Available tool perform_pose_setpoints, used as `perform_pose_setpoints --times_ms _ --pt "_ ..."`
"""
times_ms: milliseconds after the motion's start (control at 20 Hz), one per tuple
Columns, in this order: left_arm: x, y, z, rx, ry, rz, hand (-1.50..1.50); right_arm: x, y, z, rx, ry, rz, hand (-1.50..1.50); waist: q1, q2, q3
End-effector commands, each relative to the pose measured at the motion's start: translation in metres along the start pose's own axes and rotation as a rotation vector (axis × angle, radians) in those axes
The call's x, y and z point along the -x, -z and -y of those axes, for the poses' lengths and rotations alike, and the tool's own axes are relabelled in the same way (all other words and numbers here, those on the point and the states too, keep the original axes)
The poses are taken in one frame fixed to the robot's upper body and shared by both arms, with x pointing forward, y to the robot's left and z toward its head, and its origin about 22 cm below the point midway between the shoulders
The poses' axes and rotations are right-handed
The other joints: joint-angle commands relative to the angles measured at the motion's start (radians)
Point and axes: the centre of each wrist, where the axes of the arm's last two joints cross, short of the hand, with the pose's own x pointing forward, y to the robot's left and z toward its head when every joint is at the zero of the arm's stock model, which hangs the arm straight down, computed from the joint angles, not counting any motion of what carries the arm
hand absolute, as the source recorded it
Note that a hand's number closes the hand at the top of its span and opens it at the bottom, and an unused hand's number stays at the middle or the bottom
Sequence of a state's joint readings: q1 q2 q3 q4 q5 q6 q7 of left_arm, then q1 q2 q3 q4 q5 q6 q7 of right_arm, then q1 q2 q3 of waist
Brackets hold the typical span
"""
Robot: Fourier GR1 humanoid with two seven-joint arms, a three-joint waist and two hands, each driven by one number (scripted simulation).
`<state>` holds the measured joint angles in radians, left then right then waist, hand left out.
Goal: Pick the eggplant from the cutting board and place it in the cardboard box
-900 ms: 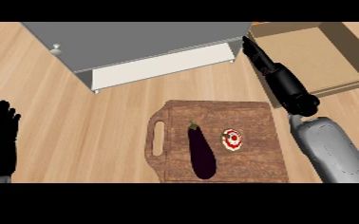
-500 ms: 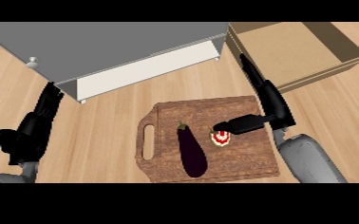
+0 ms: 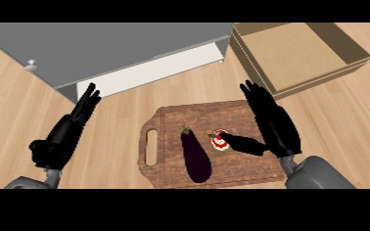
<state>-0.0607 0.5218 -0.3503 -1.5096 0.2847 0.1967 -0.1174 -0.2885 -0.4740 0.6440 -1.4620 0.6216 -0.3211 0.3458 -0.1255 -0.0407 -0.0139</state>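
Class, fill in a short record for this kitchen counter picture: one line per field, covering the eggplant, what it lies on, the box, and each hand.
eggplant: lying on the cutting board, not held
cutting board: wooden, handle slot at its left end
small red and white item: on the board, right of the eggplant
cardboard box: open, up and to the right of the board
right hand: open, over the board's right side
left hand: open, left of the board

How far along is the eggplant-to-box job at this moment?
Nothing is done yet: the eggplant lies on the cutting board and the cardboard box holds nothing visible. In hand: the right hand is open over the board's right side, thumb by a small red-and-white item. The left hand is open over the counter. Left: grasp, carry, release.
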Motion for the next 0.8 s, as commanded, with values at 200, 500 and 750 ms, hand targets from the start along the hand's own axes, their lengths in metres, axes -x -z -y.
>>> perform_pose_setpoints --times_ms 200,500,750 --pt "-0.024 0.021 0.019 0.075 0.0 0.024 0.0 -0.086 -0.027 0.008 -0.032 -0.241 -0.062 -1.5 0.032 0.004 0.003" --pt "-0.037 0.029 0.028 0.127 0.001 0.042 0.0 -0.164 -0.055 0.016 -0.219 -0.231 -0.219 -1.5 0.08 0.021 0.008" --pt "-0.038 0.032 0.045 0.147 -0.007 0.045 0.0 -0.204 -0.068 0.026 -0.253 -0.191 -0.337 -1.5 0.103 0.03 0.011"
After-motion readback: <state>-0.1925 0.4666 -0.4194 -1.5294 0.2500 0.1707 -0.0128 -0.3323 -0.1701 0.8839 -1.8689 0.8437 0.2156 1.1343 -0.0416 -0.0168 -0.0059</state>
